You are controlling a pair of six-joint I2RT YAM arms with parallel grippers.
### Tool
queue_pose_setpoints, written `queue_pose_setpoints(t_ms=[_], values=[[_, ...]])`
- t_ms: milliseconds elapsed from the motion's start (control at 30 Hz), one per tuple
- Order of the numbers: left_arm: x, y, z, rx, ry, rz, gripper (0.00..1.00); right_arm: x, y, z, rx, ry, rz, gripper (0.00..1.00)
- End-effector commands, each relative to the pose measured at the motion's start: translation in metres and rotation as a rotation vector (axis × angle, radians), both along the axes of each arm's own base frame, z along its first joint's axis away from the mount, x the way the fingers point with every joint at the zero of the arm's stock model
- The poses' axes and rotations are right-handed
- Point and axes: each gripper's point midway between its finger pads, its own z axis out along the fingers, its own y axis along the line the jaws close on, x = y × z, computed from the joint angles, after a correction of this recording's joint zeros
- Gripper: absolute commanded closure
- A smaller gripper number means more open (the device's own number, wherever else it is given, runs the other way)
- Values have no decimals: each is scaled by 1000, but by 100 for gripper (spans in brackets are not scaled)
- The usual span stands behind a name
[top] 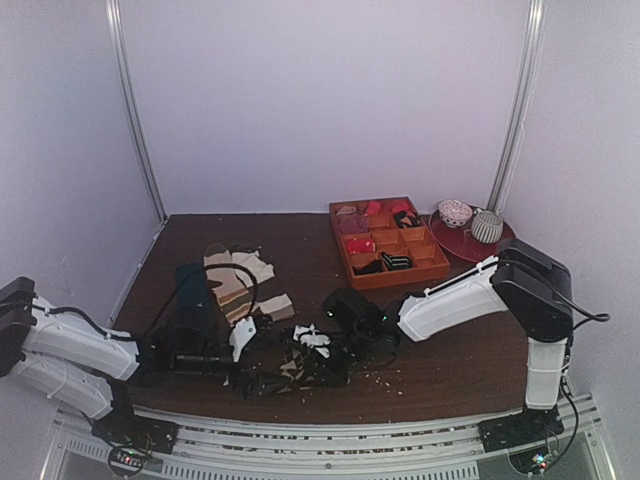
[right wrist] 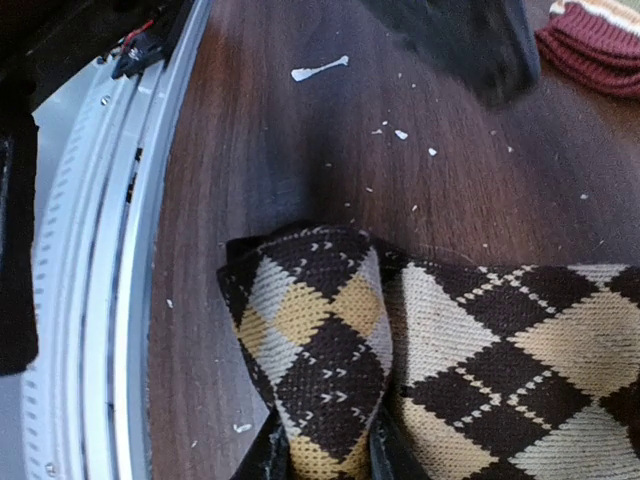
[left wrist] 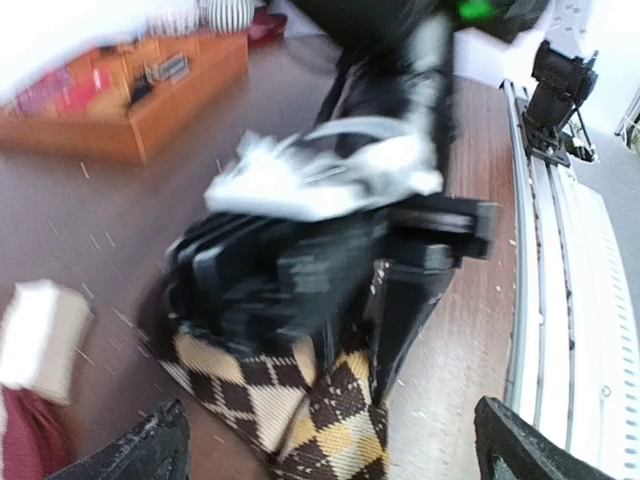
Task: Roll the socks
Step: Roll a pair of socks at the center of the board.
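- The argyle socks (top: 290, 368) lie bunched at the lower centre of the overhead view. They sit on the dark wooden tabletop (top: 450, 350), close to its near edge and between the two arms.
- In the right wrist view, brown, cream and black diamonds fill the lower right of the frame. A rounded, doubled-over end of the fabric points toward the top of the frame.
- The right tool (right wrist: 328, 452) is at the bottom centre of that frame. Its two dark fingers press on either side of a fold, so it looks clamped on the sock.
- The left tool (left wrist: 335, 455) has its fingers in the lower corners of the left wrist view, spread wide and gripping nothing. The diamond pattern lies just ahead of them, under the blurred right arm.
- The step in hand appears to be the start of the roll: one end is pinched and turned over, but no tight roll has formed yet.
- The next move likely calls for the free left tool to pin the loose length while the pinched end is turned further over it.
- Brown-and-cream striped socks (top: 238, 280) and a dark teal sock (top: 192, 285) lie apart at centre left of the overhead view.
- An orange compartment tray (top: 388, 243) stands at upper right.
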Motion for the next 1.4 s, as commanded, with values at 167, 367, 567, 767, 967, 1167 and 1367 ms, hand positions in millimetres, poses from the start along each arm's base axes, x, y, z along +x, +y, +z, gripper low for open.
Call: queue_pose_setpoints(t_ms=[167,367,567,767,967,1167,1367], values=[[8,-16,0,-19,-235,-93,16,-49,-82,-81,-372,596,-144,79],[0,-30,-15,-33,-190,-172,21,-48,-83,-83,-384,634,-163,80],[-8,-34,-22,-40,-148,-208,28,-43,-86,-85,-397,635,-183,80],[-11,-37,-40,-12,-83,-221,44,-42,-87,-86,-407,645,-185,80],[-15,-32,-57,19,-16,-210,72,-40,-85,-83,-399,646,-188,80],[-11,-33,-62,47,59,-168,100,-32,-74,-70,-339,602,-177,72],[-19,-20,-94,198,299,-109,100,15,-60,0,-53,238,-261,51]])
